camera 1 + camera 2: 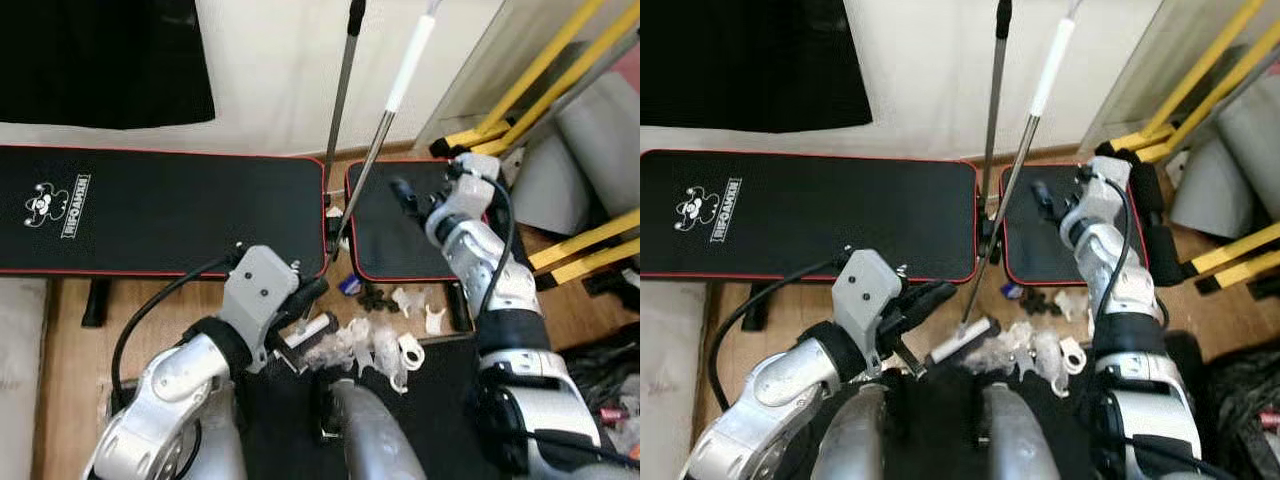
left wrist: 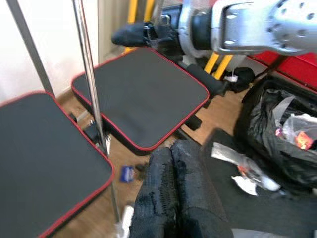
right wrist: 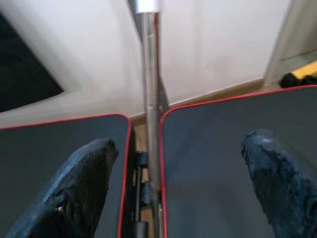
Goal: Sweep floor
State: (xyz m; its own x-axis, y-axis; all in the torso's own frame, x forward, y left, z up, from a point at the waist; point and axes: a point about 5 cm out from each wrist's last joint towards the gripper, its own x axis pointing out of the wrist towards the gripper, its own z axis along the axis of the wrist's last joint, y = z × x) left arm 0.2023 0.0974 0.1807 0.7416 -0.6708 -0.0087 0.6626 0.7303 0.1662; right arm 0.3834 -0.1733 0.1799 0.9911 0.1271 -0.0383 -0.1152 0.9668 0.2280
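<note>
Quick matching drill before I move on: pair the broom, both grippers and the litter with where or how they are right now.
Things:
1. left gripper
2. right gripper
3. broom handle
4. white litter pieces

States:
A. leaning up against the pale wall
B. heaped on the floor by the dark mat
C. fingers pressed shut, holding nothing
D. fingers spread wide, with the metal shaft between them, untouched

Pairs: 1-C, 2-D, 3-A, 4-B
</note>
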